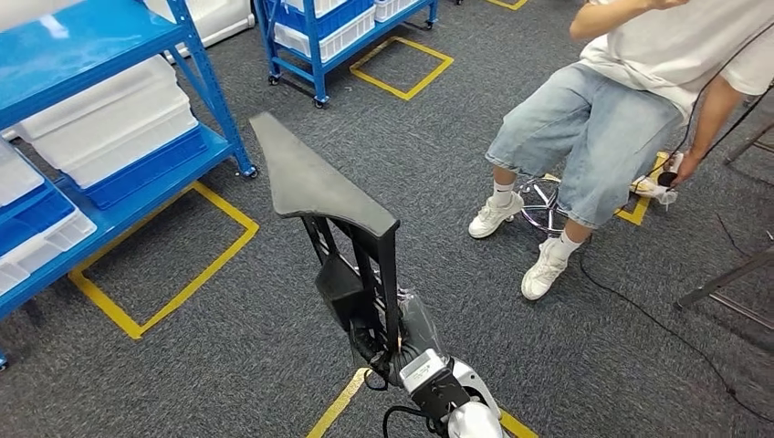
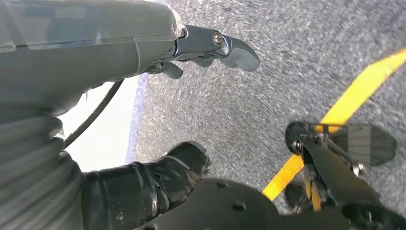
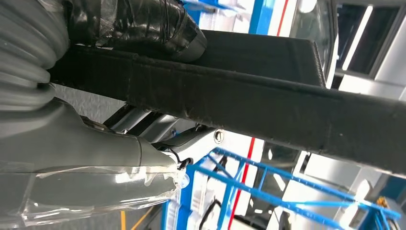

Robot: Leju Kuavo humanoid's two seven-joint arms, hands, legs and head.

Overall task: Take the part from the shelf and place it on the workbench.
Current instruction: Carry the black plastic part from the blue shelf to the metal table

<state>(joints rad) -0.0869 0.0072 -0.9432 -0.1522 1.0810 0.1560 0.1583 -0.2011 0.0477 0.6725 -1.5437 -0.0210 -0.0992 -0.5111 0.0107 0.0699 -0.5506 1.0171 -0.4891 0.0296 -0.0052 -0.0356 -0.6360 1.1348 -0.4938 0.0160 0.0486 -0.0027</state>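
- While you read this near to far, start at the right hand point(image 1: 402, 339): it grips the part point(image 1: 315, 178), a black flat wedge-shaped panel on a black frame, low on that frame, and holds it upright in the head view. In the right wrist view dark fingers point(image 3: 143, 24) wrap over the panel's edge with the grey thumb on the other side, so you can take that grasp as firm.
- Your left hand point(image 2: 158, 120) holds nothing; its thumb and dark fingers stand apart over the grey carpet point(image 2: 249, 105), near a yellow floor line point(image 2: 344, 105).
- Just past the part, the carpet carries yellow marked squares point(image 1: 164, 274); the part stands over bare floor, clear of everything.
- Further off on the left stands the blue shelf point(image 1: 100, 36) with white bins point(image 1: 109, 119) stacked on it. The part is well apart from it, so I judge the pick done.
- Off to the right a person sits on a stool point(image 1: 602, 137), feet on the carpet, near your path; watch that side.
- Only the metal legs of tables can be seen from here, at the right edge, so carrying and setting down are both left: roughly the first half of the job is behind you.
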